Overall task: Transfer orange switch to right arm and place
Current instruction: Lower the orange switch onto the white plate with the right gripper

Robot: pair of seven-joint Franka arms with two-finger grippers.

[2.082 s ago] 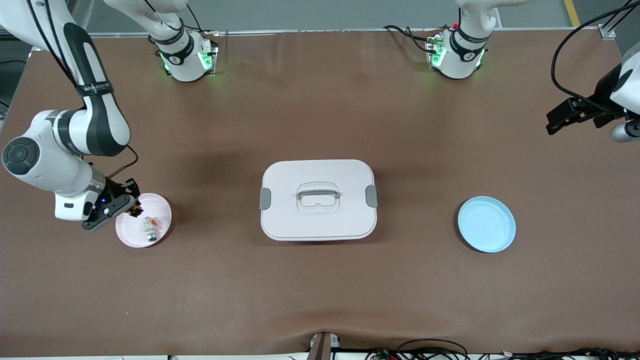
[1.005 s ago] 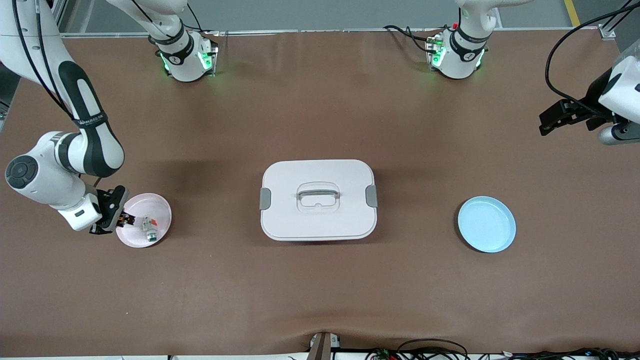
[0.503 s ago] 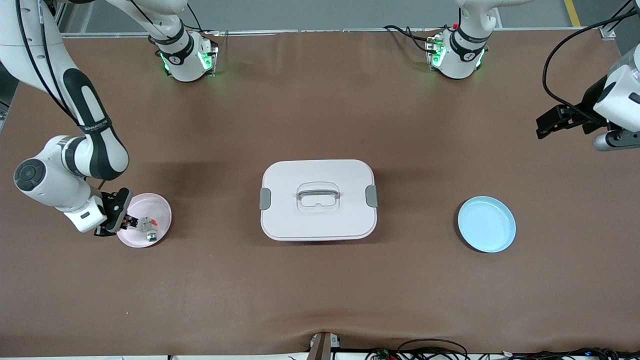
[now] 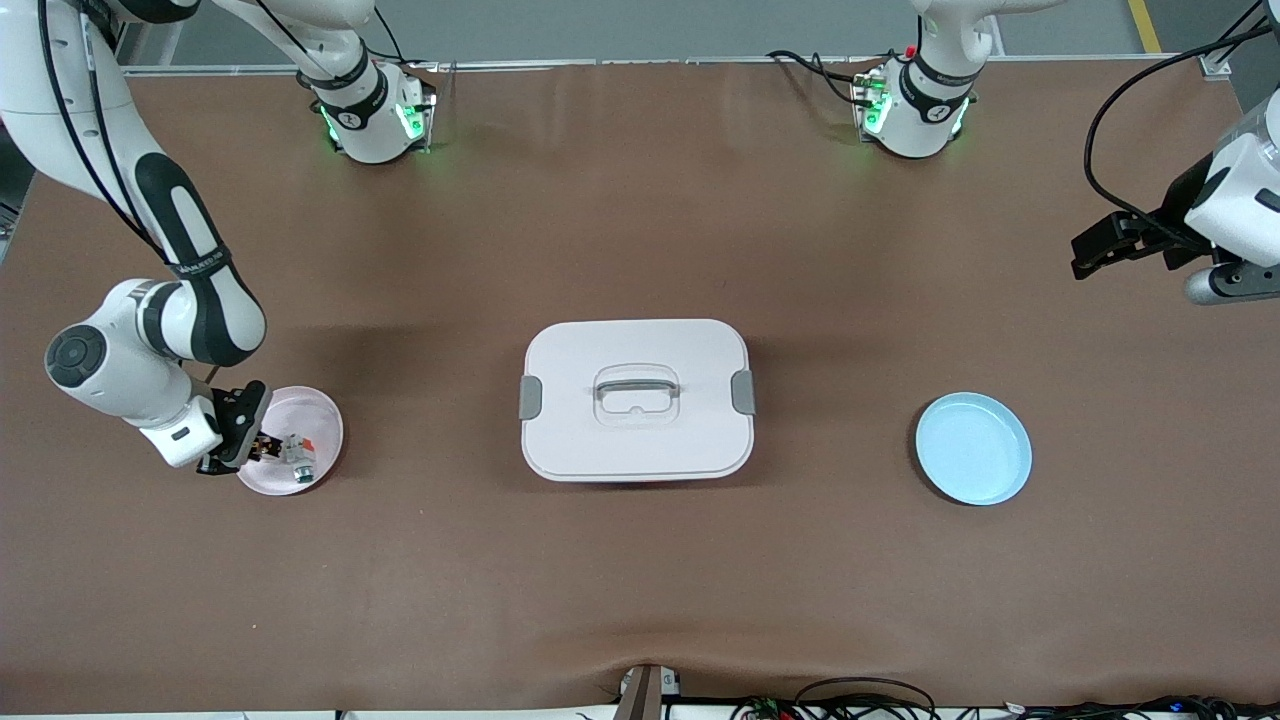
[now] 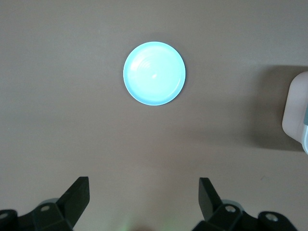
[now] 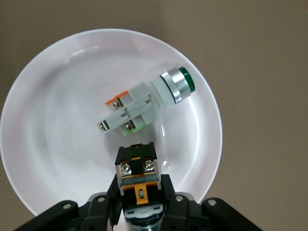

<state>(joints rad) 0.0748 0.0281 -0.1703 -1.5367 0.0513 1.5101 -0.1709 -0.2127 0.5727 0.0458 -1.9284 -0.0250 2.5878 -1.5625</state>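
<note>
The orange switch (image 6: 137, 169) sits clamped between the fingers of my right gripper (image 4: 243, 447), over the rim of the pink plate (image 4: 322, 425). Just past my fingertips on that plate lies a white-and-green button part (image 6: 144, 109). My left gripper (image 4: 1092, 252) waits, spread wide, high over the table, with the blue plate (image 5: 154, 73) below it.

Brown worktop (image 4: 640, 580); pale blue plate (image 4: 973, 447); white plate (image 6: 57, 120) holding a white-and-green switch (image 6: 137, 173); white box (image 4: 637, 400), grey latches.
</note>
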